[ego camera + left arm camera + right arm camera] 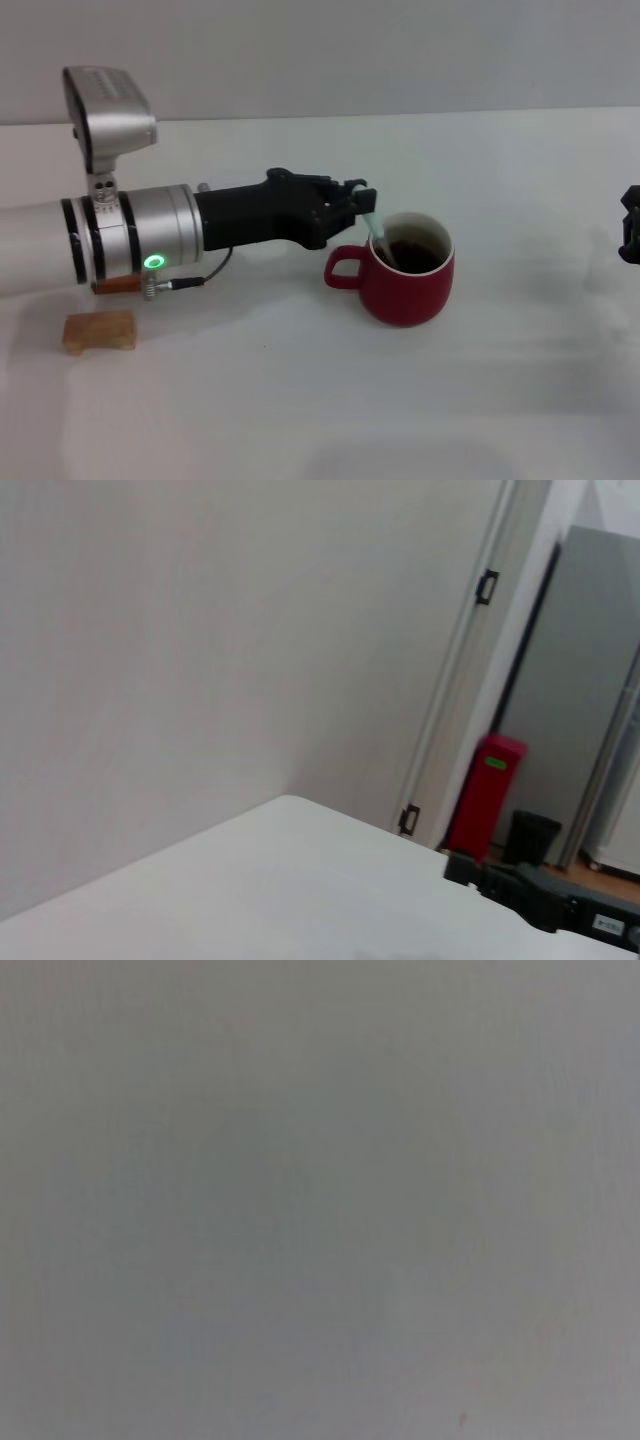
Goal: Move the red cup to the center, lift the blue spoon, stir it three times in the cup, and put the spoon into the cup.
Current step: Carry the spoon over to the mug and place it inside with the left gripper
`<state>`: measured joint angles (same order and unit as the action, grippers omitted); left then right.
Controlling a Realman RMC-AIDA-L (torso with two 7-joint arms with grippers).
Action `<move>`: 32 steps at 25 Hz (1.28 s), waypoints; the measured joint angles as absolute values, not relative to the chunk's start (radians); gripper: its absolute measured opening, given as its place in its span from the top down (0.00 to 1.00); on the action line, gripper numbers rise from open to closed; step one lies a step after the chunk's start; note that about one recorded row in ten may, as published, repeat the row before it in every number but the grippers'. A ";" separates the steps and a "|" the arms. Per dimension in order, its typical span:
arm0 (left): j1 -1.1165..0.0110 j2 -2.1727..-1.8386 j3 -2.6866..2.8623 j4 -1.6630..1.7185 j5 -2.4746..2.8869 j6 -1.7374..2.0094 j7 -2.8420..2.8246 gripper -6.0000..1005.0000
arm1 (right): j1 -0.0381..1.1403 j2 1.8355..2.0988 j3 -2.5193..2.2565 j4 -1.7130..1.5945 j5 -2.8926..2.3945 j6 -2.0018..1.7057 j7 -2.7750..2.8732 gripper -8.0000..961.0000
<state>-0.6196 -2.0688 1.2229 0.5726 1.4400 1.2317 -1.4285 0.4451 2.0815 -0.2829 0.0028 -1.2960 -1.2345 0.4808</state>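
Note:
The red cup (405, 272) stands on the white table near the middle, handle pointing left, with dark liquid inside. My left gripper (364, 205) reaches in from the left and is shut on the blue spoon (377, 230). It holds the pale handle just above the cup's left rim. The spoon slants down into the liquid and its bowl is hidden. My right gripper (630, 225) shows only as a dark edge at the far right of the head view, parked. The right wrist view shows only bare table.
A small wooden block (99, 331) lies at the front left, below my left arm. A second one (118, 285) sits under the arm's wrist. The left wrist view shows a wall, the table's far corner and a red bin (484, 792).

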 joint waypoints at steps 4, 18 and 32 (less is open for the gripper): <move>-0.639 -2.072 1.240 0.571 1.436 1.231 -1.428 0.86 | 0.444 2.082 -0.283 0.003 -1.297 -1.235 0.477 0.99; -0.725 -2.076 1.328 0.544 1.333 1.153 -1.397 0.86 | 0.428 2.083 -0.283 0.004 -1.295 -1.235 0.465 0.99; -0.727 -2.069 1.303 0.546 1.312 1.080 -1.390 0.85 | 0.431 2.083 -0.287 0.014 -1.300 -1.237 0.462 0.99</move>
